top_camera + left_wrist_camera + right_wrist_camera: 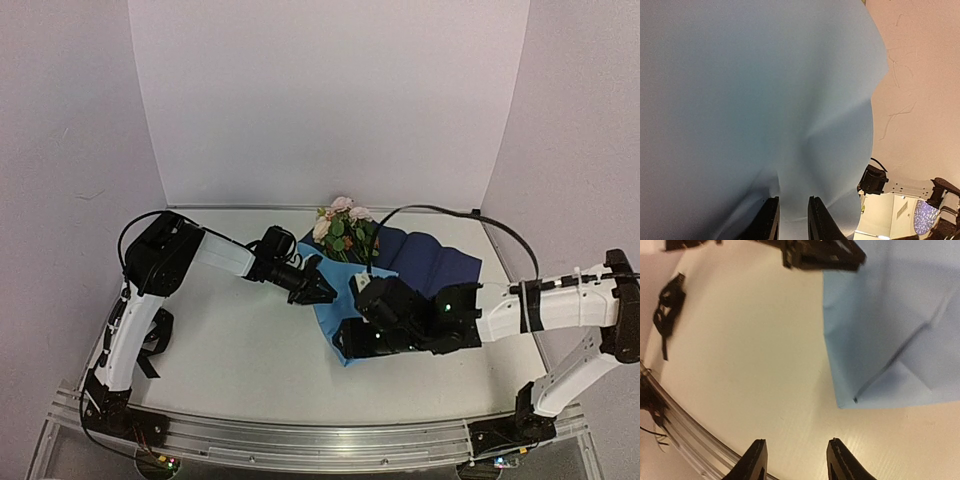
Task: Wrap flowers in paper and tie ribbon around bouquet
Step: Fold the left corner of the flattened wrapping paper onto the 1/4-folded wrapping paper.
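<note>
The paper [328,318] lies at centre frame on the counter [230,350], light blue at left and navy at right, with the flowers [343,228] projecting from its upper end. The left pincer [320,290] is set narrow at the paper's left edge; whether it grips cannot be determined. The right pincer [796,457] stands partly open and empty over the counter, beside the paper's lower corner.

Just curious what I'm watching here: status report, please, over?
Left gripper slightly open at paper's edge. Right gripper open, empty, beside paper's corner. Flowers on paper, ribbon unused off to the side. Nothing in the way.
</note>
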Motion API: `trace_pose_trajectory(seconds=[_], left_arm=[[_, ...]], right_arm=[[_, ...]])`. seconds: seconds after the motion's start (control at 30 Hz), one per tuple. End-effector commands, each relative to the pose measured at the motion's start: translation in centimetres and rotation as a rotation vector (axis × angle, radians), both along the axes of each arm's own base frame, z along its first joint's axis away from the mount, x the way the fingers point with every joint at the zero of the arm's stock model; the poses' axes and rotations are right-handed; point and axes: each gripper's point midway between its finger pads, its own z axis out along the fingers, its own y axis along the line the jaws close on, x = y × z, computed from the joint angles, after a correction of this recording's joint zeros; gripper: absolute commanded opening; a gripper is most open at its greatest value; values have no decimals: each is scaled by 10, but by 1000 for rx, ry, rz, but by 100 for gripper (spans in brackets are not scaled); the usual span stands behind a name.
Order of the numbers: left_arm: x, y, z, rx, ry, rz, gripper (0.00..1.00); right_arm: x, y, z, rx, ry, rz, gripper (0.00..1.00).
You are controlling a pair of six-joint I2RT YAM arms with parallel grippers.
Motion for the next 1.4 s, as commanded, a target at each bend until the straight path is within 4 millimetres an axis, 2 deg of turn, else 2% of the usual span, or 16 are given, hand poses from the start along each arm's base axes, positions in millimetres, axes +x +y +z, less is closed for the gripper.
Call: trace_pose_trajectory(seconds=[0.0, 0.13, 0.27, 0.43, 0.5, 0.63, 0.73, 0.9, 1.13, 1.27, 1.37], left_arm=[[16, 28, -48, 172, 29, 115, 23], [16, 28, -46, 171, 23, 115, 23], [17, 28, -44, 170, 19, 114, 23], [16, 28, -43, 171, 12, 114, 24], [17, 28, -42, 169, 7, 114, 25], [19, 28, -33, 156, -19, 115, 32], [23, 26, -20, 141, -57, 114, 39], [31, 19, 15, 102, -137, 103, 48], [23, 20, 60, 55, -183, 114, 49], [7, 18, 77, -9, -162, 111, 44], [-15, 16, 75, -20, -108, 104, 35]], right_arm=[[42, 17, 21, -20, -38, -4, 39], [69, 37, -2, -59, -6, 11, 35], [87, 40, -31, -100, 29, 4, 33], [82, 25, -62, -156, 60, -3, 32], [81, 15, -67, -177, 56, -18, 32], [79, -3, -80, -227, 57, -40, 33], [74, -11, -93, -254, 70, -46, 32], [77, -20, -100, -286, 55, -67, 32], [75, -18, -108, -294, 72, -63, 32], [74, -15, -112, -282, 87, -59, 32], [73, -14, -111, -272, 92, -64, 31]])
